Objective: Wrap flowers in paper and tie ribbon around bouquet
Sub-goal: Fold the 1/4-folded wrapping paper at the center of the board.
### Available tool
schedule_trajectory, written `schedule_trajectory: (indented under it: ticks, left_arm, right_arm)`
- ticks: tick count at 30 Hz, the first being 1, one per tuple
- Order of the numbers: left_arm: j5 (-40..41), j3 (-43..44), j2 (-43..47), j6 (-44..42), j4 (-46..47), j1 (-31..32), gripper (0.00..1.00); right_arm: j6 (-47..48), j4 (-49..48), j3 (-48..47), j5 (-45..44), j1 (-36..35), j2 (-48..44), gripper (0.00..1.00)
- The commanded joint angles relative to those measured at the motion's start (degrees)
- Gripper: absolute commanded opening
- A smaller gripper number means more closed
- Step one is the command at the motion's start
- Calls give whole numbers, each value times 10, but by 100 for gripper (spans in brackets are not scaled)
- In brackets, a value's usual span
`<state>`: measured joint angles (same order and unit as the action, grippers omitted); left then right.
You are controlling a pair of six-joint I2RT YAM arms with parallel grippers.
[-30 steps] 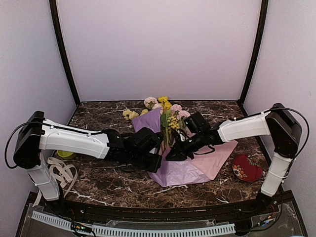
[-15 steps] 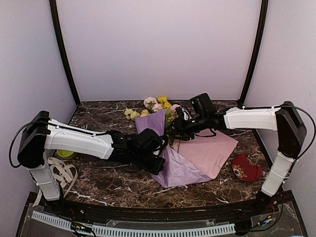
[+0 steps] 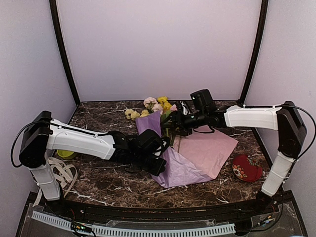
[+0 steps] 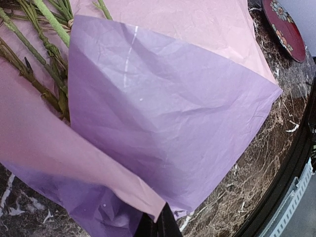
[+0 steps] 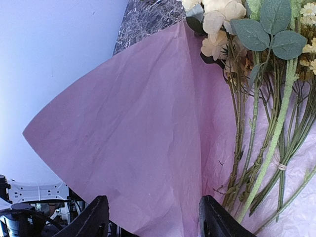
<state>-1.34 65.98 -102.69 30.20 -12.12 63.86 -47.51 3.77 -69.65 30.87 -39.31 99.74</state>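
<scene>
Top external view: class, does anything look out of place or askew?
The cream fabric ribbon lies loosely heaped by the left arm's base, far from the lilac paper sheet and yellow-and-pink flowers it should tie.

The left arm and the right arm are each recorded as smooth white shell links, with a boxy black housing at the end farthest from the gripper and blocky black wrist sections directly behind the gripper. A thin black cable is noted looping outside each black housing, with a white column link beneath it. Fingers of the right gripper are seen as matte black with rounded tips; those of the left gripper as a narrow black wedge.
</scene>
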Motion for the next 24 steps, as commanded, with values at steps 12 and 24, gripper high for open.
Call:
schedule_trajectory:
  ticks: [12, 24]
  left_arm:
    - [-34, 19, -8, -30, -3, -5, 0]
    - [-39, 12, -4, -40, -6, -9, 0]
  right_arm:
    - [8, -30, -21, 2, -16, -7, 71]
    - [34, 5, -4, -62, -20, -80, 81]
